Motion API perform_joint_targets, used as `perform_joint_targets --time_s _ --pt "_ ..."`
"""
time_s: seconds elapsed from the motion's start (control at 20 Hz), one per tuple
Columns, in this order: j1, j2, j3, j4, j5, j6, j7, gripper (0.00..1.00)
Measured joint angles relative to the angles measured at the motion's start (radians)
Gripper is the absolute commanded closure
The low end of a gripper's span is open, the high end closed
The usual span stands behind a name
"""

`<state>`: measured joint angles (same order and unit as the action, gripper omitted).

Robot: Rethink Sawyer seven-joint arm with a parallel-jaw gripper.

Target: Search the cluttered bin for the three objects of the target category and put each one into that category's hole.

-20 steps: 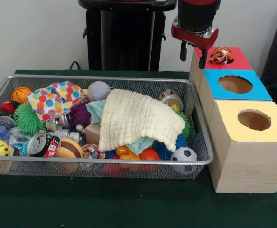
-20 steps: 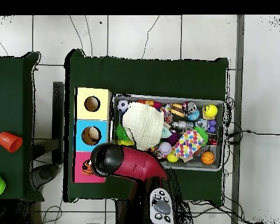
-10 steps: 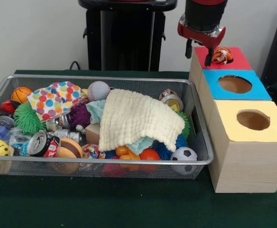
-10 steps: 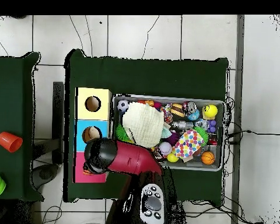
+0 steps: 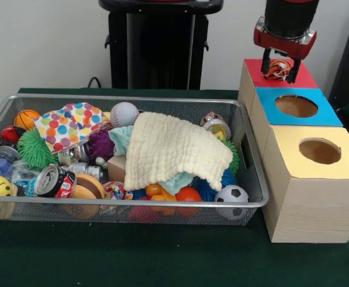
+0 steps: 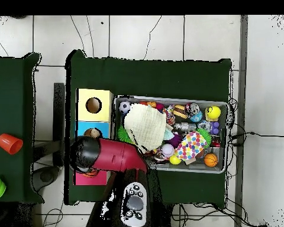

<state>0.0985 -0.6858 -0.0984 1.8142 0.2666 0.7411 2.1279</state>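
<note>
The wire mesh bin (image 5: 121,97) holds many toys, cans and cloths; it also shows in the overhead view (image 6: 224,137). An orange striped toy figure (image 5: 278,69) sits in the round hole of the red-topped box (image 5: 303,78). My gripper (image 5: 280,68) hangs over that hole, open, with one finger on each side of the toy. In the overhead view the arm (image 6: 106,155) covers the gripper and most of the red box (image 6: 84,177). A small orange toy (image 5: 155,191) peeks out under the cream cloth (image 5: 174,149) at the bin's front.
The blue-topped box (image 5: 297,106) and the yellow-topped box (image 5: 318,152) stand in a row in front of the red one. The bin also holds a dotted cloth (image 5: 70,122), cans, spiky balls and sports balls. An orange cup (image 6: 9,143) stands on a side table.
The gripper has moved, in the front view, rightward from beside the red box to directly over its hole, and now straddles the orange toy. The toy has stayed put.
</note>
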Motion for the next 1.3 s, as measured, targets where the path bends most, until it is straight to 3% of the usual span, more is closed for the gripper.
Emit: perform_joint_targets --time_s 0.8,1.3 --pt "-0.045 0.014 0.002 0.0 0.015 0.0 0.0 0.0" --pt "-0.023 -0.007 0.006 0.021 0.025 0.0 0.0 0.0"
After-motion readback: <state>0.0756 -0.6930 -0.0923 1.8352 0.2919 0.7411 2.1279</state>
